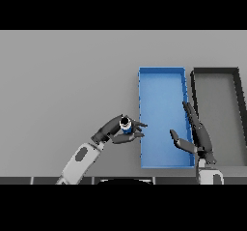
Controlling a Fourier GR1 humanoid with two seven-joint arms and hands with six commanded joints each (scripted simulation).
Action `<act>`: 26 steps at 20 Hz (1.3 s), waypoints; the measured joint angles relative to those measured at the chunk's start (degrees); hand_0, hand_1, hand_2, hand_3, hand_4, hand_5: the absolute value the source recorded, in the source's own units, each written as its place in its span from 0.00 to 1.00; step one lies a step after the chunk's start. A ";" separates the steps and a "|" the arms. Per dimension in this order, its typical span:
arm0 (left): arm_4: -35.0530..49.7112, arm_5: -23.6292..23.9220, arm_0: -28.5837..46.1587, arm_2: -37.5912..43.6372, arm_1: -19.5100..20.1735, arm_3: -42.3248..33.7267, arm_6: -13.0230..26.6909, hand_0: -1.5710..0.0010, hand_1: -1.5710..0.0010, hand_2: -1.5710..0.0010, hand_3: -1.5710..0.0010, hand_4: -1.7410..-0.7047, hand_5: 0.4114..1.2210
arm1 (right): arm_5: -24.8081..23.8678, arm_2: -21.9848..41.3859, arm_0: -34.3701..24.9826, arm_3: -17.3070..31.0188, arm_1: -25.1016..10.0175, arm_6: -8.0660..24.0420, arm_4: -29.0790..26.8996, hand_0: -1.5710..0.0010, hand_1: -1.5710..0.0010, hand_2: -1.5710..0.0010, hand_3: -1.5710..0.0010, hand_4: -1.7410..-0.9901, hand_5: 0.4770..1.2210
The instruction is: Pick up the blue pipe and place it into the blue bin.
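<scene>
The left hand point(115, 131) grips the blue pipe point(126, 125) just beside the blue bin point(161, 75). The right hand point(195, 136) hangs open over the bin's right rim.

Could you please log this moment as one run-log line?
left hand: shut on blue pipe, beside blue bin | right hand: open, idle | pipe: not yet binned
</scene>
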 measured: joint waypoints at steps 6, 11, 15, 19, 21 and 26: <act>-1.22 -1.41 0.31 0.74 -1.17 -0.79 1.20 0.00 0.00 0.00 0.00 0.26 1.00 | 8.50 2.90 -11.63 -5.02 -8.32 15.94 -13.21 1.00 0.99 0.94 1.00 0.64 0.11; -3.37 -2.05 0.11 1.07 -2.35 -0.22 2.10 0.00 0.00 0.00 0.00 0.26 1.00 | 11.02 8.31 -21.82 -4.83 -10.19 22.17 -13.02 1.00 1.00 0.97 1.00 0.59 0.11; -2.65 -3.90 -0.58 3.28 -2.40 0.29 1.12 0.00 0.00 0.00 0.00 0.27 1.00 | 13.21 11.98 -28.31 -4.28 -9.26 24.31 -15.77 1.00 1.00 0.97 1.00 0.61 0.10; -2.58 -5.66 0.34 4.10 -3.00 0.49 1.09 0.00 0.00 0.00 0.00 0.26 1.00 | 13.65 15.26 -35.32 -2.24 -7.37 28.25 -15.56 1.00 0.99 0.96 1.00 0.68 0.09; -2.42 -6.45 0.03 4.50 -4.02 1.31 2.35 0.00 0.00 0.00 0.00 0.26 1.00 | 13.69 16.41 -37.78 -2.15 -6.97 30.11 -15.66 0.99 0.99 0.95 1.00 0.71 0.08; -4.69 -6.74 0.46 5.18 -4.59 0.25 2.19 0.00 0.00 0.00 0.00 0.27 1.00 | 14.66 18.69 -43.50 3.86 -3.27 32.21 -14.09 0.96 0.93 0.89 0.97 0.72 0.03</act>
